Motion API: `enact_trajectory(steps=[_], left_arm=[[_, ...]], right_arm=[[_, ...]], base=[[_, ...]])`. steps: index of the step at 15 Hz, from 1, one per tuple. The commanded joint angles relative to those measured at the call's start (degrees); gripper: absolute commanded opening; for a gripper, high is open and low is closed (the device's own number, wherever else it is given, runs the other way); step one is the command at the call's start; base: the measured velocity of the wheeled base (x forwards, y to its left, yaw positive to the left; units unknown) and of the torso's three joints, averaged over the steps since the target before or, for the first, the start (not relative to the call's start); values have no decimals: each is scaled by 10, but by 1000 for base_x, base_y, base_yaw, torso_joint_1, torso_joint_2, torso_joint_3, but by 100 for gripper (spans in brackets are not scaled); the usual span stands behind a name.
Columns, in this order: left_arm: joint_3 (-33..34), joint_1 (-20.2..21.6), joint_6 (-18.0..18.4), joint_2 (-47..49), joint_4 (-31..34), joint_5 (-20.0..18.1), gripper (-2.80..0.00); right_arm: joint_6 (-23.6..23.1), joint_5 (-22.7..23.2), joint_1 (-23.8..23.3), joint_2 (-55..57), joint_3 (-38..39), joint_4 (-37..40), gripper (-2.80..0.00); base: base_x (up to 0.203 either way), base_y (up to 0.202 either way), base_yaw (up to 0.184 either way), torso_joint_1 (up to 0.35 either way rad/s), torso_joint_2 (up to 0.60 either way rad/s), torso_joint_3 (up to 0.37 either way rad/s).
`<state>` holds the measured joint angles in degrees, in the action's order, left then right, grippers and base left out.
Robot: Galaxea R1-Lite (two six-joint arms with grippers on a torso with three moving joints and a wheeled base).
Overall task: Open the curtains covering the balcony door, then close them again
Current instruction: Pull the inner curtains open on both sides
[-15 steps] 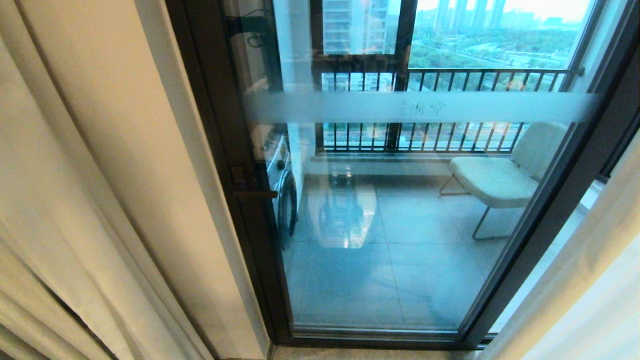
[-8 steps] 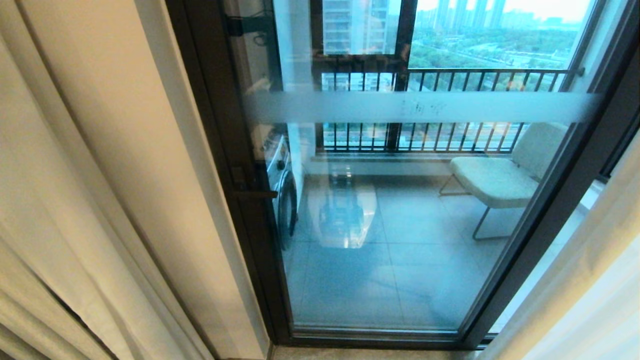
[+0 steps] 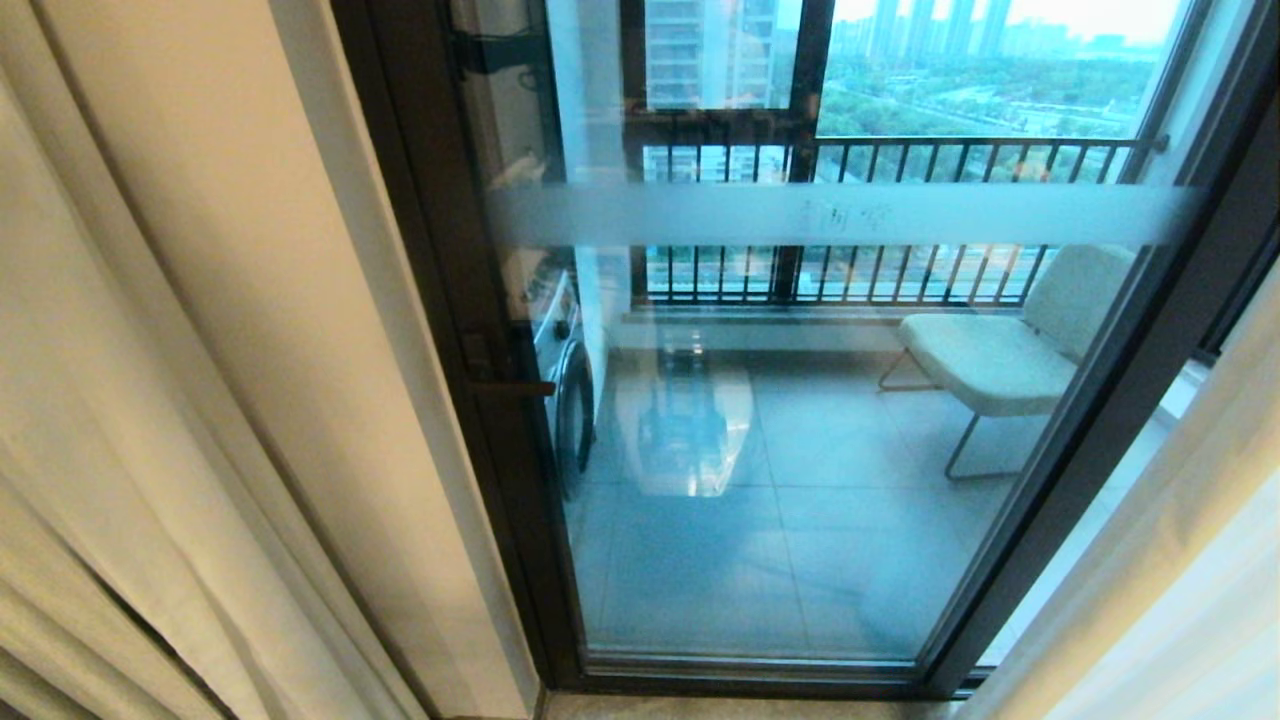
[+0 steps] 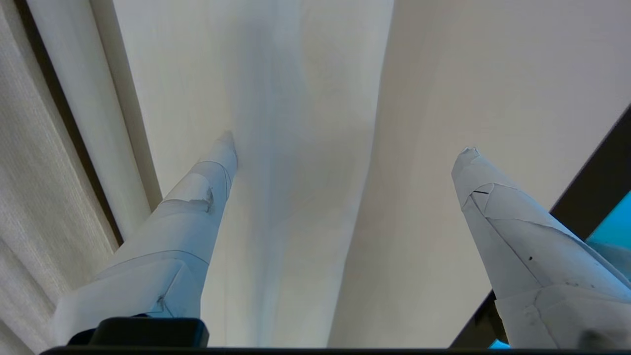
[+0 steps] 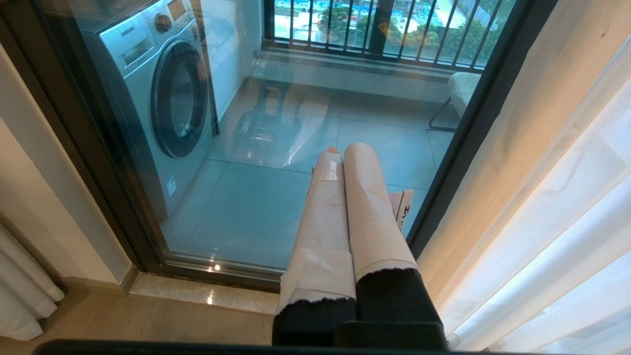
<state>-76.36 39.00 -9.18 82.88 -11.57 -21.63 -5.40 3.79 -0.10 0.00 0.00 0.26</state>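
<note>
Hanging at the far left of the scene, the left curtain [image 3: 120, 400] is gathered into long soft pleats beside the wall strip, clear of the door [image 3: 800, 420], whose glass with its frosted stripe stands uncovered in the middle. Neither arm shows in the head view. The left gripper [image 4: 345, 143] appears only in its wrist view, jaws spread wide and holding nothing, its two taped fingers [image 4: 197, 192] pointing at a smooth cream fold of curtain just ahead, with the black door frame at one corner; whether the tips touch the cloth cannot be told. This fabric looks like woven, opaque stuff: light to shift but floppy, likely to sag and slide through a loose pinch, and unlikely to be harmed by a firm squeeze. A good hold would probably be on the leading edge nearest the door, bunching one whole pleat between the jaws rather than nipping a flat face, so the panel follows when drawn across. Beyond the glass stand a washer [image 5: 162, 93] on the left and a chair [image 3: 1000, 350] on the right. The right gripper [image 5: 340, 150], seen in its own wrist view, hangs low before the glass with jaws pressed together on nothing. At the far right hangs the right curtain [image 3: 1130, 560], also pulled aside, with paler sheer [image 5: 567, 236] beside it.
</note>
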Motion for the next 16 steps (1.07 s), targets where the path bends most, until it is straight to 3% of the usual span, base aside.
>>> enact_trajectory(steps=[1, 9, 10, 16], left_arm=[[27, 3, 0, -25, 0, 0, 0], [104, 7, 0, -87, 1, 0, 0], [112, 7, 0, -92, 1, 0, -280], [164, 5, 0, -124, 0, -5, -280]], right_arm=[[0, 0, 0, 0, 0, 0, -280], [0, 0, 0, 0, 0, 0, -280], [0, 0, 0, 0, 0, 0, -280], [0, 0, 0, 0, 0, 0, -280]], base=[[0, 0, 0, 0, 0, 0], [0, 0, 0, 0, 0, 0], [0, 0, 0, 0, 0, 0], [0, 0, 0, 0, 0, 0]])
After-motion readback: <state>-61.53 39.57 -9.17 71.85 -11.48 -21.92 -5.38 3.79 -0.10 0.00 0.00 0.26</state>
